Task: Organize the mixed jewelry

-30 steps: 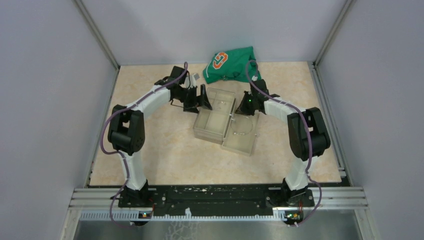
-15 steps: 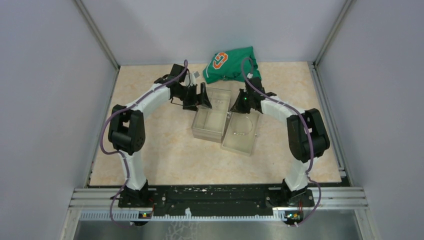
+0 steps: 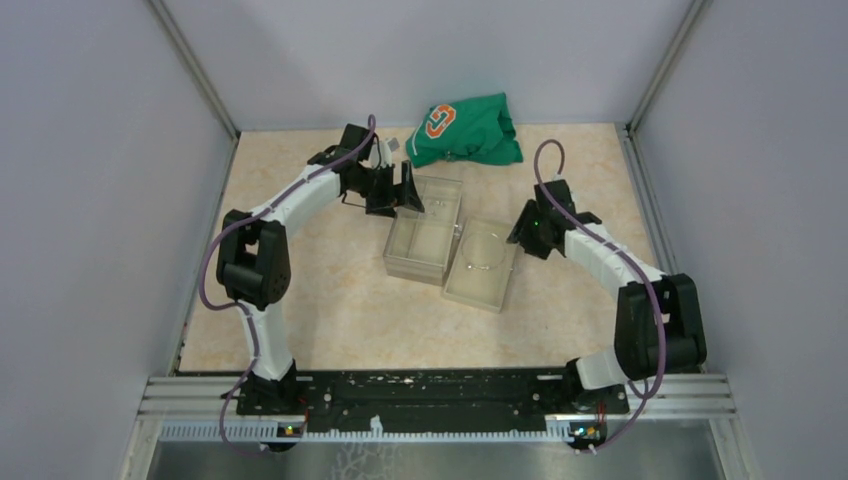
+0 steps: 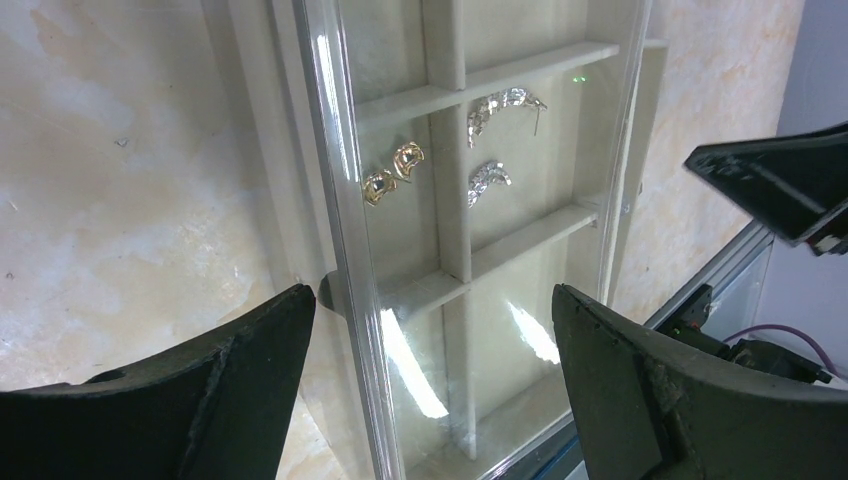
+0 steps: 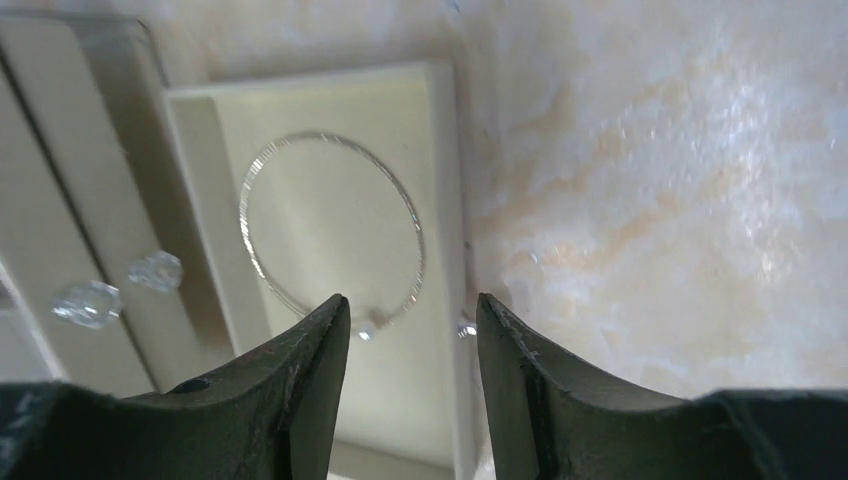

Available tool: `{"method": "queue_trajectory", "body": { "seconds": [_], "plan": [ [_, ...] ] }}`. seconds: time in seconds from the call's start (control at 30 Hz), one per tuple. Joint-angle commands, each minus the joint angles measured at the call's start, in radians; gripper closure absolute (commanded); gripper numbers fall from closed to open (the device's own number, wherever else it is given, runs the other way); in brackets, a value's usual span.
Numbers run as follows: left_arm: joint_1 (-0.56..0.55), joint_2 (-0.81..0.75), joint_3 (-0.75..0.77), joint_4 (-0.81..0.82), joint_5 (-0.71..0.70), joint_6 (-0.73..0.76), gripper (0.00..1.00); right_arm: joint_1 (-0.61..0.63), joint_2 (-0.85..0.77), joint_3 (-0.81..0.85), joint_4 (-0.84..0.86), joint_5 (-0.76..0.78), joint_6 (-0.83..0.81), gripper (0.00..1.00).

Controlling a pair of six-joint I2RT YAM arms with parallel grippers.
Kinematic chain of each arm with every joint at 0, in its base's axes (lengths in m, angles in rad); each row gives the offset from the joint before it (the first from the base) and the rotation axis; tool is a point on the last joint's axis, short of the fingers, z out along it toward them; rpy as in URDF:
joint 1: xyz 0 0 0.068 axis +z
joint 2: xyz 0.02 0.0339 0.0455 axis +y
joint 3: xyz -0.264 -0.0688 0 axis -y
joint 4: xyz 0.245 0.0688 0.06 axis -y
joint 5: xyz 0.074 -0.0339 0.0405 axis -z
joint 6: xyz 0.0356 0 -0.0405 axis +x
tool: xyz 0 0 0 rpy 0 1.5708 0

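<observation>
Right gripper point(image 5: 412, 305): fingers parted, nothing between them. It hangs over the clear box's point(image 3: 497, 292) right edge, above its shallow right half.

Wire hoop point(image 5: 418, 240) lies flat in that half, inside the rim. It's thin, silvery, near-round, so it has no real long axis. The ring is open, with the gap facing the right gripper's fingertips. A small clear bead point(image 5: 365, 331) sits at that end, just inside the left fingertip. A second bead point(image 5: 465, 327) is at the box's rim by the other fingertip; can't tell if it's in or out.

Two clear knobs stick out from the next section's outer side wall, beyond the hoop's far side from that rim.

Left gripper point(image 4: 430, 295): spread wide, empty, over the compartmented half near the box's far-left corner. Beyond its tips are a gold earring pair point(image 4: 393, 172) in one cell and two silvery crescent pieces point(image 4: 488, 180) in the adjacent cell, curved and faceted, both arching the same way.
</observation>
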Motion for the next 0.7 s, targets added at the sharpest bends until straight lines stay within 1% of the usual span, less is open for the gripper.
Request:
{"method": "queue_trajectory", "body": {
  "seconds": [0.0, 0.1, 0.2, 0.33, 0.47, 0.57, 0.67],
  "plan": [
    [-0.008, 0.021, 0.037, 0.02, 0.023, -0.004, 0.05, 0.049, -0.042, -0.024, -0.064, 0.037, 0.029, 0.5],
    [-0.008, 0.023, 0.037, 0.021, 0.028, -0.001, 0.05, 0.085, -0.043, -0.036, -0.097, 0.057, 0.05, 0.51],
    [-0.007, 0.023, 0.034, 0.02, 0.024, 0.001, 0.05, 0.119, -0.057, -0.075, -0.094, 0.065, 0.075, 0.58],
    [-0.007, 0.026, 0.029, 0.023, 0.035, -0.005, 0.05, 0.136, -0.06, -0.119, -0.087, 0.071, 0.091, 0.71],
    [-0.008, 0.025, 0.021, 0.031, 0.042, -0.01, 0.05, 0.136, -0.056, -0.132, -0.081, 0.091, 0.071, 0.75],
    [-0.008, 0.024, 0.017, 0.036, 0.044, -0.012, 0.05, 0.136, -0.038, -0.131, -0.073, 0.086, 0.055, 0.83],
    [-0.007, 0.023, 0.014, 0.036, 0.042, -0.01, 0.05, 0.136, -0.022, -0.134, -0.055, 0.073, 0.045, 0.86]
  ]
}}
